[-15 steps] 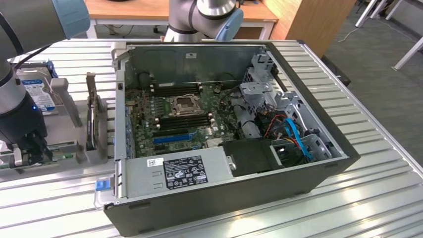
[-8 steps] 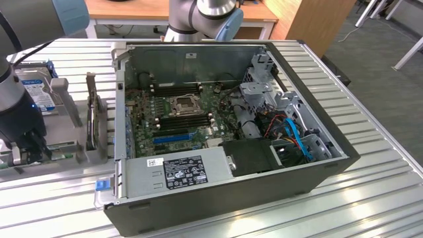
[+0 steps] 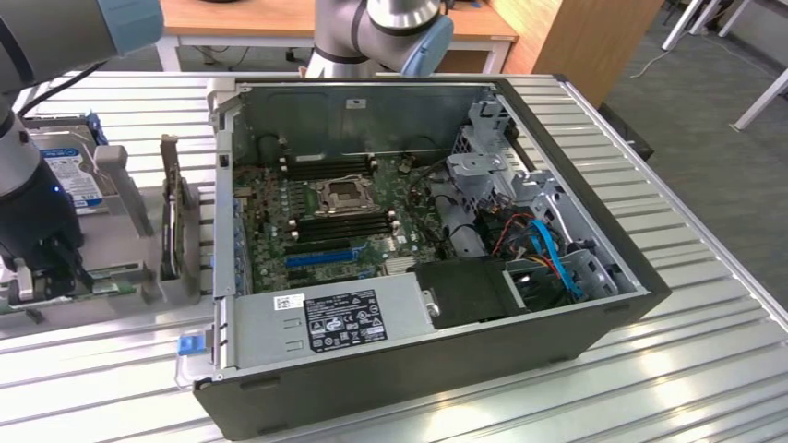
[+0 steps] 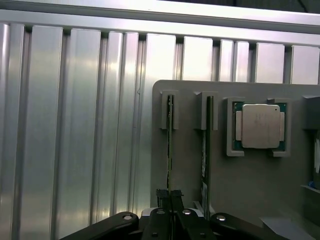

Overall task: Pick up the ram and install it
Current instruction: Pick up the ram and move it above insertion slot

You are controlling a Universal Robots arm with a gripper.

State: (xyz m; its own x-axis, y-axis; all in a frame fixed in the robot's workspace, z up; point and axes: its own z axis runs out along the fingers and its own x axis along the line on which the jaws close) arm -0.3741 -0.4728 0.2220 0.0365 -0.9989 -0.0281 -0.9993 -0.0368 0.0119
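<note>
Gripper (image 4: 170, 196) is seen clamped on the ram (image 4: 170, 145), which is stood on edge in a slot of the grey holder tray (image 4: 250, 200), beside a second stick (image 4: 205, 145) and a processor (image 4: 260, 126).

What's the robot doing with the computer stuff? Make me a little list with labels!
gripper: shut on the ram
ram: standing on edge in a slot of the grey holder
beside it: second stick, processor chip
computer case: open, motherboard showing
installed: not yet
</note>
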